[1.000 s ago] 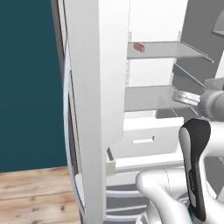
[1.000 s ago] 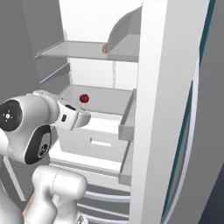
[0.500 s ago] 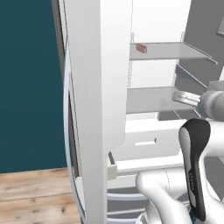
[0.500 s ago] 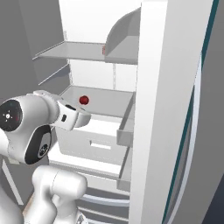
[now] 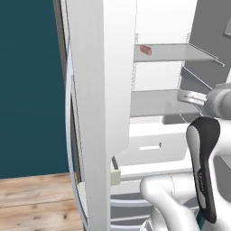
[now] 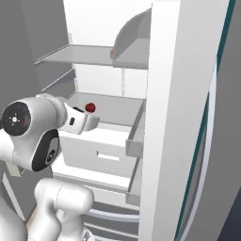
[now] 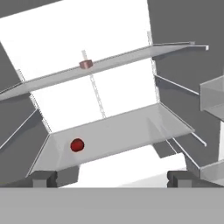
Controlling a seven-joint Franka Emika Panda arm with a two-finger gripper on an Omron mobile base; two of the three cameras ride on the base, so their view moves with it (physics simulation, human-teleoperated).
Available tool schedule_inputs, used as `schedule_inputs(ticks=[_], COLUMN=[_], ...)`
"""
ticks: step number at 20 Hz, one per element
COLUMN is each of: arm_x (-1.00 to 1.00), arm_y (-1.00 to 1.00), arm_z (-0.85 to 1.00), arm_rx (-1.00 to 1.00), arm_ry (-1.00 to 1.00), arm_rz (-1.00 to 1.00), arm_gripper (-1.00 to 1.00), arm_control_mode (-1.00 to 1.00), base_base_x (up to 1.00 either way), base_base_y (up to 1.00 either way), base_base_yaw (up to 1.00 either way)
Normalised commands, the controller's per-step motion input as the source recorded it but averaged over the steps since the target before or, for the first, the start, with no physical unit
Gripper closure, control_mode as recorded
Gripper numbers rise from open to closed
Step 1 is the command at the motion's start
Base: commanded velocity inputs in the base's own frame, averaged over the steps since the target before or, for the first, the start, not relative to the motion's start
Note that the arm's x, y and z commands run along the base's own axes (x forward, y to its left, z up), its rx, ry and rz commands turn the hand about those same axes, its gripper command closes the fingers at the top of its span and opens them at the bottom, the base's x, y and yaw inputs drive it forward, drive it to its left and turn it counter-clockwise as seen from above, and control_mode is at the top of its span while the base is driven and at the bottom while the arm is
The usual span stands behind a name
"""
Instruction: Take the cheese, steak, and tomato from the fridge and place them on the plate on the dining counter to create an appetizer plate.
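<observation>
White fridge interior stands open, with the tomato on the lower shelf, the steak on the shelf above, and the gripper spread wide and empty before them.

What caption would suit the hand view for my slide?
Open hand faces the fridge: tomato on the lower shelf, steak on the upper.

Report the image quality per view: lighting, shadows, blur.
Left base view: flat rendered light, sharp, no glare; steak small but legible on the upper shelf. Right base view: soft shading under the shelves, tomato glossy and crisp. Hand view: tilted, fridge back wall blown white, open gripper fingertips dark.
</observation>
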Motion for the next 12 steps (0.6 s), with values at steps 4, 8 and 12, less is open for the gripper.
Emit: schedule_inputs(ticks=[4,8,12], arm_x=[0.27,0.33,0.24], arm_y=[0.01,0.17,0.27], arm_z=[0.08,0.02,0.01], arm_rx=[-0.05,-0.01,-0.04], arm_ry=[0.21,0.26,0.19], arm_rz=[0.16,0.21,0.23], arm_gripper=[-1.00,-1.00,-1.00], arm_control_mode=[-1.00,-1.00,-1.00], base_base_x=[0.00,0.00,0.00], base_base_y=[0.00,0.00,0.00], base_base_yaw=[0.00,0.00,0.00])
